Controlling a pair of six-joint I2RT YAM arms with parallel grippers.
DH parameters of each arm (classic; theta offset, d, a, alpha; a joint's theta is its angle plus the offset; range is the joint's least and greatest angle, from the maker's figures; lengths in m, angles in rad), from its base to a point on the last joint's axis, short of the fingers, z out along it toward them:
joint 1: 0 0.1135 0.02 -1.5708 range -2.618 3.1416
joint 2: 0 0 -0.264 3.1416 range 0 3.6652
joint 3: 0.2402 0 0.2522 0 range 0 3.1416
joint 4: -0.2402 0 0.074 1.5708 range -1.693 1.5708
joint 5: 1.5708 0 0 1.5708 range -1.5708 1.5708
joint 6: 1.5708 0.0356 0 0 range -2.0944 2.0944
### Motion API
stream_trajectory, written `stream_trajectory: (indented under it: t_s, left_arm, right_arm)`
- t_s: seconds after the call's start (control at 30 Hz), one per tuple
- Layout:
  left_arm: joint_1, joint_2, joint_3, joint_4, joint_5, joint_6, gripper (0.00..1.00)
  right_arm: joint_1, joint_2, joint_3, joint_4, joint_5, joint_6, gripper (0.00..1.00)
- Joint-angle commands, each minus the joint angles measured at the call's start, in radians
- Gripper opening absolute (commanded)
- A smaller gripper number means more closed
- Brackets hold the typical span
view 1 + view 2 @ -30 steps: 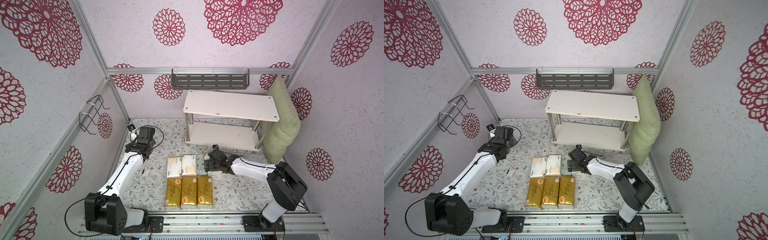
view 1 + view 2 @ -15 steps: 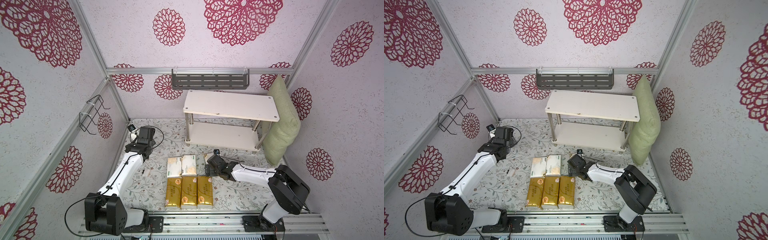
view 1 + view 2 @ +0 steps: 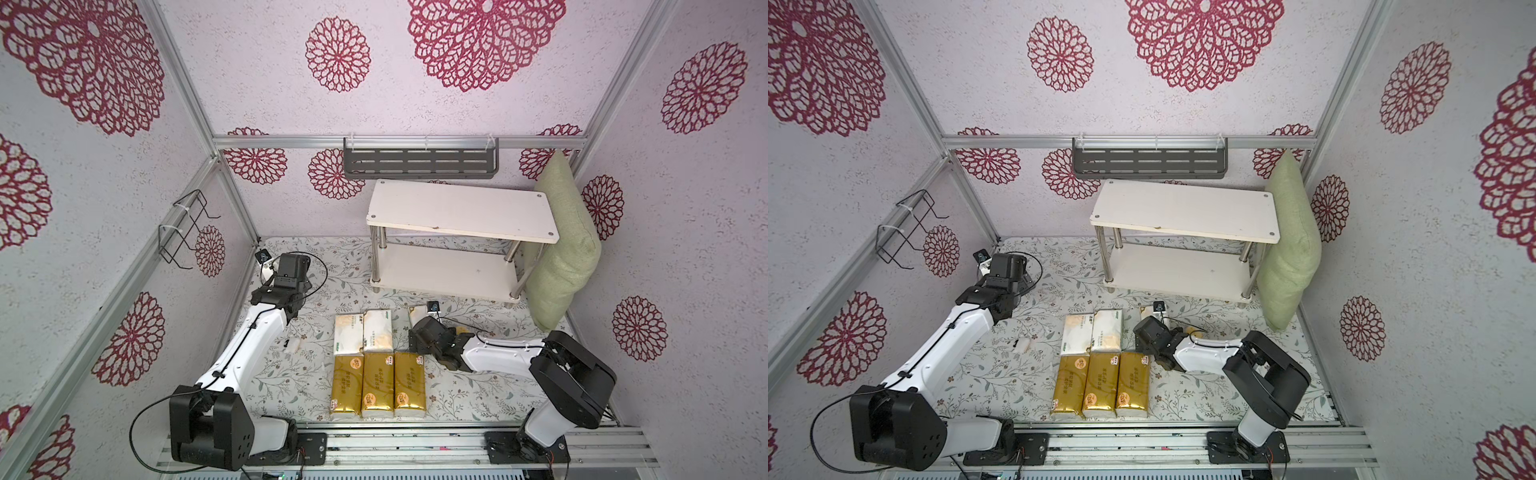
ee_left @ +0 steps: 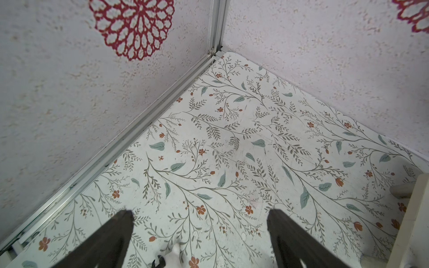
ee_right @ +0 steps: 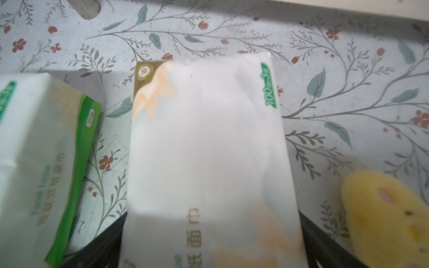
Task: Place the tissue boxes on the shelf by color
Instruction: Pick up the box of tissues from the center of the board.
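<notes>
Three gold tissue boxes [image 3: 377, 384] [image 3: 1100, 384] lie side by side near the front of the floor. Two white ones [image 3: 363, 337] [image 3: 1092, 336] lie just behind them. A third white tissue box [image 5: 206, 148] [image 3: 417, 313] lies to their right, between the fingers of my right gripper [image 5: 212, 218] [image 3: 422, 334]. That gripper is open, one dark finger [image 5: 325, 243] along each long side of the box. The white two-tier shelf [image 3: 461, 210] [image 3: 1183, 210] stands bare at the back. My left gripper [image 4: 199, 215] [image 3: 289, 272] hangs open over the bare floor in the back left corner.
A yellow lump [image 5: 385, 218] [image 3: 460, 330] lies right beside the right gripper. A green pillow [image 3: 561, 257] leans on the right wall by the shelf. On the walls hang a grey slotted rack [image 3: 419, 164] and a black wire rack [image 3: 183, 232]. A small white scrap [image 3: 293, 344] lies on the floor.
My right gripper has come down and a little toward the front, over the third white tissue box. The left arm has not moved.
</notes>
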Motion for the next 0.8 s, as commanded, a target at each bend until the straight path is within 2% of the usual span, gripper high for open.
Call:
stream_trajectory:
  t_s: [0.0,0.3,0.77]
  left_arm:
    - [-0.01,0.005,0.013,-0.001,0.002,-0.008,0.97]
    - [-0.011,0.002,0.01,-0.003,0.002,-0.006,0.97]
    - [-0.011,0.023,0.029,-0.001,0.004,-0.001,0.97]
  right_arm:
    - [0.005,0.021,0.008,0.038,0.025,0.011,0.99]
    - [0.005,0.037,0.015,0.031,0.014,0.023,0.93]
    - [-0.006,-0.131,0.083,-0.106,-0.085,-0.057,0.89]
